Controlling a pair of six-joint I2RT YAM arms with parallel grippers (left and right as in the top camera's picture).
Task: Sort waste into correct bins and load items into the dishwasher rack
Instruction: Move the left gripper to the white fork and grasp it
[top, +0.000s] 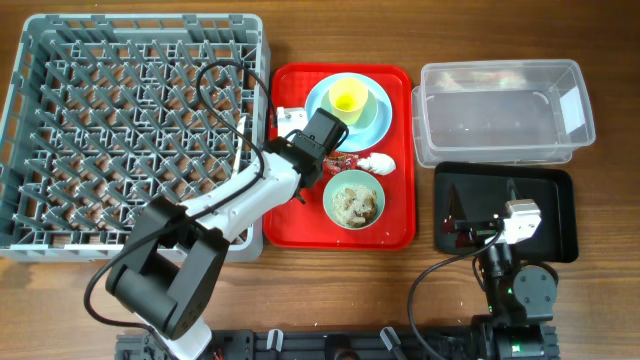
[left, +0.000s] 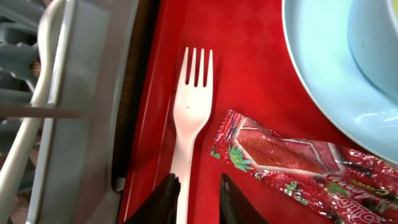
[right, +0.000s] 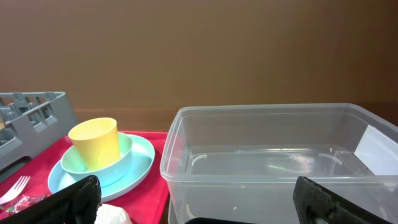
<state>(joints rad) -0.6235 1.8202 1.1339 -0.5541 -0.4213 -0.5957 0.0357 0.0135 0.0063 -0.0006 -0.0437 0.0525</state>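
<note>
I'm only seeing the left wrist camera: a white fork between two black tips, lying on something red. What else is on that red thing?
Observer: A mint bowl of beige food scraps, on the red tray's near right part.
Operator: What's on the blue plate?
Observer: A yellow cup standing in a second mint bowl.
Operator: And the other arm?
Observer: The right gripper is open and empty, facing the clear tub.

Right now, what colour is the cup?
Yellow; the right wrist view shows the cup best.
</note>
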